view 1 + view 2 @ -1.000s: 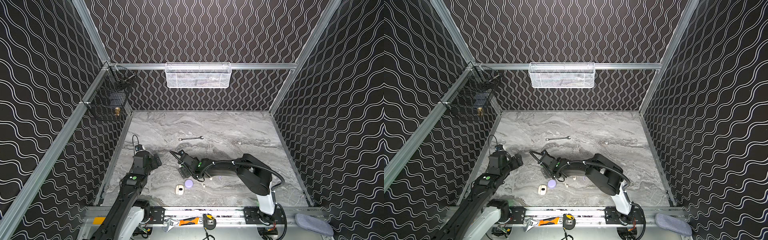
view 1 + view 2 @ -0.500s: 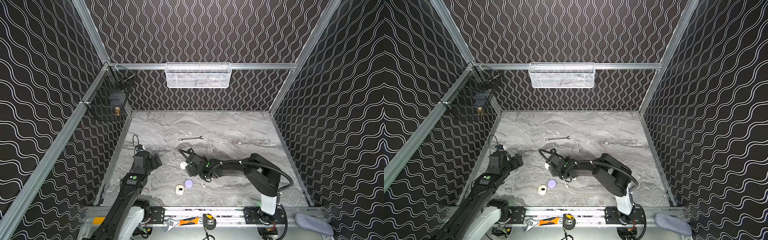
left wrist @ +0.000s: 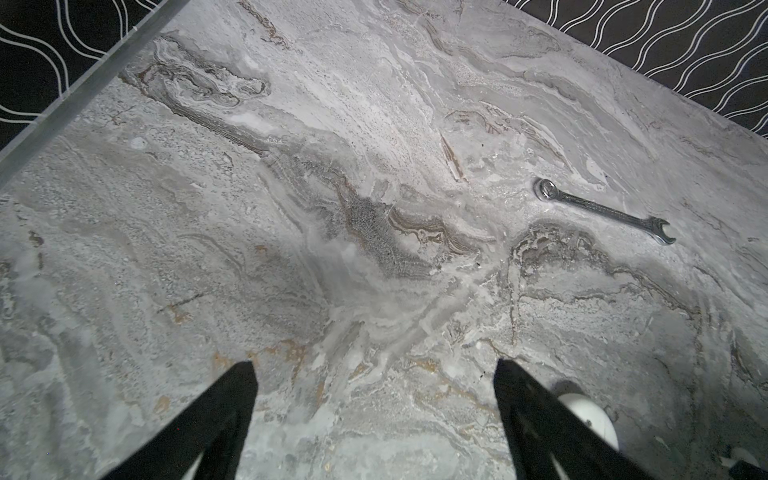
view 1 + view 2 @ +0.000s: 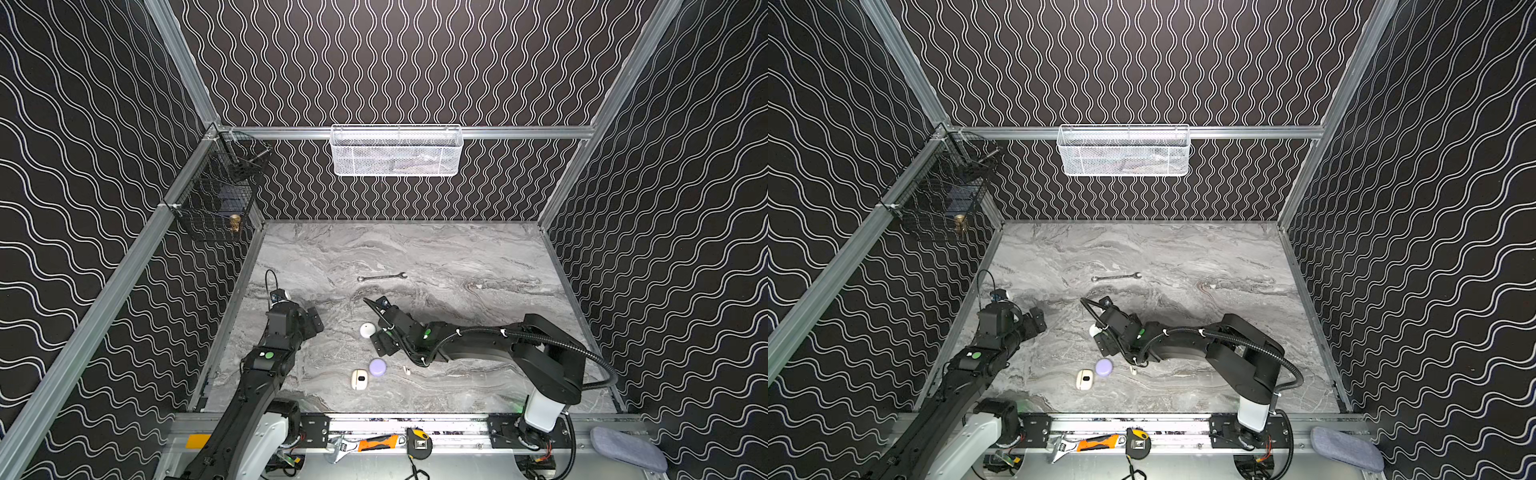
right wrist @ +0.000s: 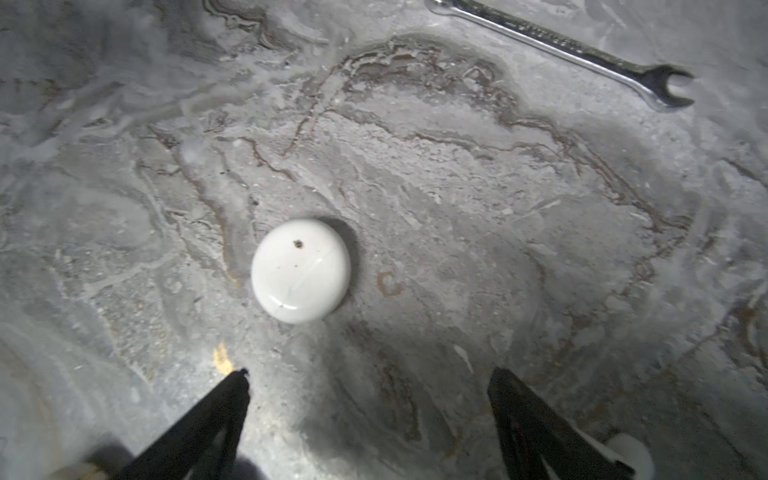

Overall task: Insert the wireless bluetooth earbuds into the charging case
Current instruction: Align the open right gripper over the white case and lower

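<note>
A white round charging case [image 4: 367,330] [image 5: 301,270] lies shut on the marble table, just ahead of my right gripper [image 4: 380,333] [image 5: 369,374]. That gripper is open and empty, a short way back from the case. Nearer the front lie a lavender round case [image 4: 377,367] and a cream case [image 4: 359,379] with a dark spot. One tiny white earbud [image 4: 406,369] [image 4: 1133,371] rests beside the right arm. My left gripper [image 4: 312,322] [image 3: 374,370] is open over bare marble to the left. The white case [image 3: 590,419] peeks from behind one of its fingers.
A slim steel wrench [image 4: 381,276] [image 3: 602,210] lies behind both grippers. A small white speck [image 4: 479,286] sits further right on the table. A white mesh basket [image 4: 395,150] hangs on the back wall and a black wire basket [image 4: 216,199] on the left wall.
My right arm has drawn back to the right, away from the white case, which stays on the table. The left arm has not moved.
</note>
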`<state>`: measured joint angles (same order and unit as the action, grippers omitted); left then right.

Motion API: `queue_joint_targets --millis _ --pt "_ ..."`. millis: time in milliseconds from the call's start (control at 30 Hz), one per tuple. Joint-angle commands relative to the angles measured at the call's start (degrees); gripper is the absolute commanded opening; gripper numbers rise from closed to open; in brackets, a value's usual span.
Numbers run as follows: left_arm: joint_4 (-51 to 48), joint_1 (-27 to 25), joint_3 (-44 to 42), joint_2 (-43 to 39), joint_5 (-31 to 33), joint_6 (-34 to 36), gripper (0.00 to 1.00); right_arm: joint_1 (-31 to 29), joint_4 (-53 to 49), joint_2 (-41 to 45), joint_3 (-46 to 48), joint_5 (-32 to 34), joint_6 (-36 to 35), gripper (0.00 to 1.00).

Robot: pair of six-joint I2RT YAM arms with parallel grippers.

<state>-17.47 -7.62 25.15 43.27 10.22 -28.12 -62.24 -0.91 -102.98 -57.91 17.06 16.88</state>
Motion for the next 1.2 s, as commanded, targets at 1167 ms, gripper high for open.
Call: queue_joint_targets --millis 1167 --pt "0.8 0.0 -0.2 -1.0 0.1 0.0 0.94 3.9 4.9 -0.6 2.5 0.7 -7.4 0.94"
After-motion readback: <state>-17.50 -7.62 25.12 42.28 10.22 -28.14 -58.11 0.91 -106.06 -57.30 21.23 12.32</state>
